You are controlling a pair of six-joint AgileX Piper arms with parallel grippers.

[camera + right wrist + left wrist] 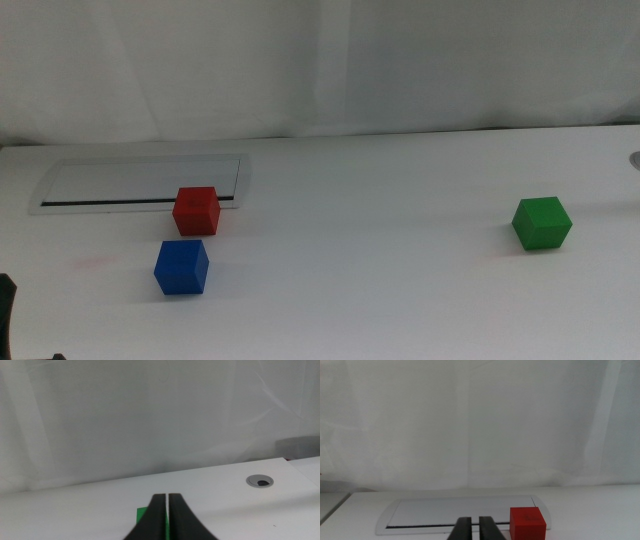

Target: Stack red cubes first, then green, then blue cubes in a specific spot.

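The red cube [196, 210] sits on the white table just in front of the slot panel's right end. The blue cube [181, 267] stands close in front of it. Far to the right, alone, rests the green cube [542, 222]. No cube is stacked on another, and nothing marks a specific spot. My left gripper [475, 520] is shut and empty, raised over the table's near left, with the red cube [527, 522] ahead and to one side. My right gripper [166, 496] is shut and empty; a sliver of the green cube [142, 515] peeks from behind its jaws.
A grey-framed slot panel [140, 183] lies at the back left. A small grey round grommet [259, 480] is set in the table at the far right edge. A white curtain hangs behind the table. A dark part of the left arm [6, 298] shows at the bottom left corner.
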